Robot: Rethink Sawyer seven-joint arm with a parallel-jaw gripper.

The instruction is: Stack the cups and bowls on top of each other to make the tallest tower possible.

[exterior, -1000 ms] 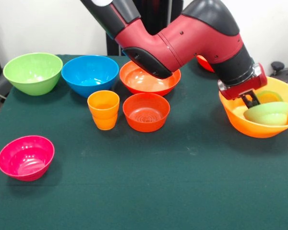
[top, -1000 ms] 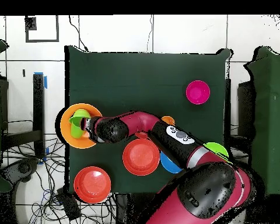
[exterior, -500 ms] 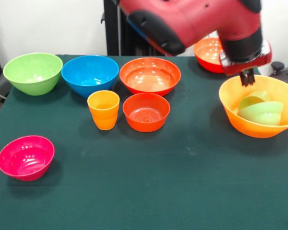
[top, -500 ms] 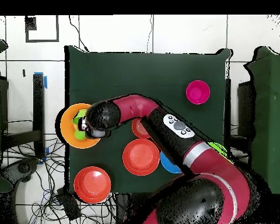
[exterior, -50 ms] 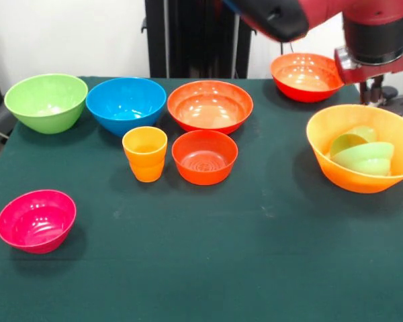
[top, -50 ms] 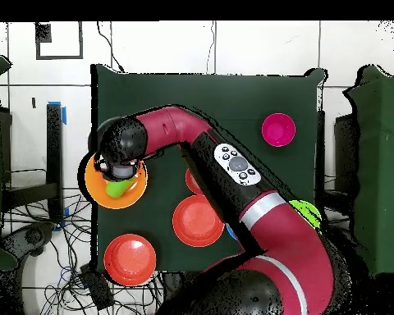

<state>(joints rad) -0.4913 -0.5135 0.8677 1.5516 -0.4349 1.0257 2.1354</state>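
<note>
Hovering gripper [exterior, -50 ms: 373, 90] above large orange bowl [exterior, -50 ms: 336, 164], finger state unclear, likely empty; next approach orange cup [exterior, -50 ms: 145, 154] vertically

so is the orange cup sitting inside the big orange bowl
No, the orange cup stands on the table beside a red-orange bowl, far from the big orange bowl.

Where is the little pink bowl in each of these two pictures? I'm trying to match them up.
Front view: the pink bowl sits at the lower left, alone on the green cloth.
Overhead view: the pink bowl sits at the upper right, clear of the arm.
Shared landmark: the largest orange bowl holding green pieces lies at the opposite side of the table in both views, far right in front and far left from overhead.
</note>
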